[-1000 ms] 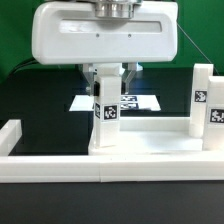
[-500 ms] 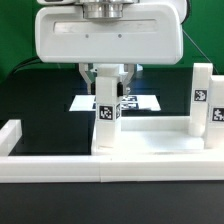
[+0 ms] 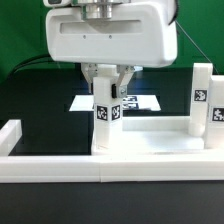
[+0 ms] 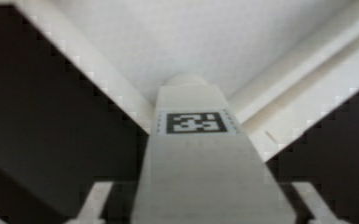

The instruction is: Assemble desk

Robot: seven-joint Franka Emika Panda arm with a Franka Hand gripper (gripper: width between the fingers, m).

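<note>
- a smooth white square block leg point(image 3: 107, 112) with a black-and-white tag is held upright between the gripper point(image 3: 107, 84) fingers, clenched on its top, at the tabletop panel point(image 3: 150, 140).
- two more upright legs point(image 3: 202, 95) are seen only in the exterior view, at its right.
- the leg's tagged face and both fingers point(image 4: 92, 203) are seen close only in the wrist view.
- a low white border wall point(image 3: 60, 166) crosses the front; the marker board point(image 3: 85, 102) is partly hidden behind.

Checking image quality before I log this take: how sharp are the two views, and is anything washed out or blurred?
Exterior view: fairly sharp, the tag on the held leg readable; the white tabletop panel and border wall run bright with little surface detail. Wrist view: soft overall, the leg close and blurred toward the fingers; its tag only roughly legible.
</note>
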